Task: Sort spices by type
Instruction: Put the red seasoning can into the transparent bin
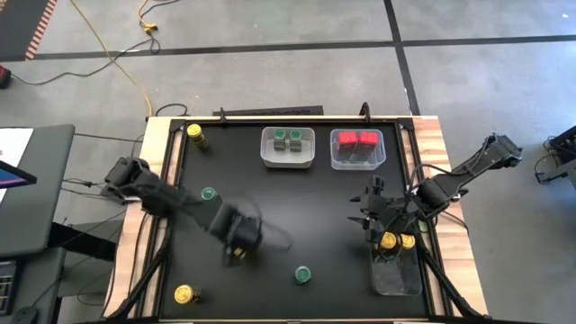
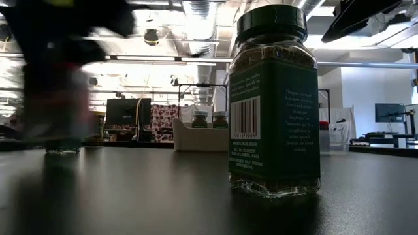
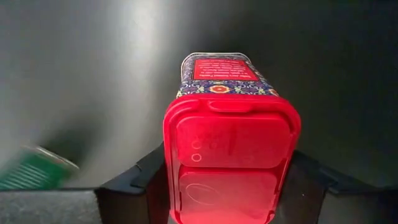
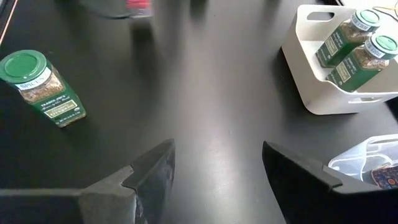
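Note:
My left gripper [image 1: 238,241] is over the table's left middle, shut on a red boxy spice tin [image 3: 231,146] with a red lid and a patterned body. My right gripper [image 1: 372,212] hovers open near the right edge and touches nothing [image 4: 217,168]. Loose green-lidded jars stand upright on the table [image 1: 209,193] [image 1: 302,274]; the latter fills the low view [image 2: 274,104]. Loose yellow-lidded jars stand at the far left [image 1: 196,135] and near left [image 1: 184,294]. A white bin [image 1: 288,147] holds green jars, one clear bin [image 1: 357,149] red tins, another [image 1: 396,267] yellow jars. My left gripper pinches the red tin at its lid end [image 3: 186,186], one finger [image 3: 140,177] on each broad side. The lid faces the wrist camera and the body points away, along the fingers. Whether the tin's far end touches the table does not show.
The three bins sit along the far edge and in the near right corner. Wooden rails border the black tabletop on left and right. Open black surface lies in the table's middle between the two grippers. A green jar [image 4: 40,84] stands ahead of my right gripper.

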You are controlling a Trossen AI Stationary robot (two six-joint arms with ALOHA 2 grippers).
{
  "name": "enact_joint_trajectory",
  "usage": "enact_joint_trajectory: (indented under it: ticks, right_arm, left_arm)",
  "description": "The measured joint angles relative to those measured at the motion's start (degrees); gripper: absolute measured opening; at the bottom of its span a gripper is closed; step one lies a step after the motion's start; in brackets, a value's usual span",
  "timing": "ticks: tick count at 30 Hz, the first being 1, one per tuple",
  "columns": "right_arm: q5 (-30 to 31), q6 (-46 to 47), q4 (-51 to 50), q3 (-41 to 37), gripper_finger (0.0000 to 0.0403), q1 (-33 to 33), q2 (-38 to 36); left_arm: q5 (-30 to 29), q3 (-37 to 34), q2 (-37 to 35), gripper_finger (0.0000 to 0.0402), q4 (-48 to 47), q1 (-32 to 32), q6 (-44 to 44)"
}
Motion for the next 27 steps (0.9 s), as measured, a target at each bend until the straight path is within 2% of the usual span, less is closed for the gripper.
enact_joint_trajectory:
  ticks: [4, 8, 13, 17, 22, 27]
  right_arm:
    - [0.0, 0.0, 0.0, 0.0, 0.0271, -0.2, 0.0]
    - [0.0, 2.0, 0.0, 0.0, 0.0271, -1.0, 0.0]
    - [0.0, 5.8, 0.0, 0.0, 0.0271, -2.6, 0.0]
    - [0.0, 7.4, -0.2, 0.0, 0.0271, -4.8, 0.0]
    - [0.0, 7.5, -0.2, 0.0, 0.0271, -7.6, 0.0]
    - [0.0, 8.4, -0.2, 0.0, 0.0271, -10.0, 0.0]
  left_arm:
    - [-2.8, 4.6, 0.0, 0.0207, 1.3, 9.5, 8.4]
    - [-3.2, 8.1, 0.0, 0.0207, 4.2, 18.3, 17.5]
    - [-3.1, 14.0, 2.0, 0.0207, 3.5, 25.9, 27.9]
    - [-3.0, 22.6, 8.9, 0.0207, 1.2, 29.3, 33.8]
    - [-2.9, 35.2, 19.2, 0.0207, -2.0, 31.4, 35.7]
    - [-2.4, 46.4, 28.6, 0.0207, -9.4, 31.5, 35.8]
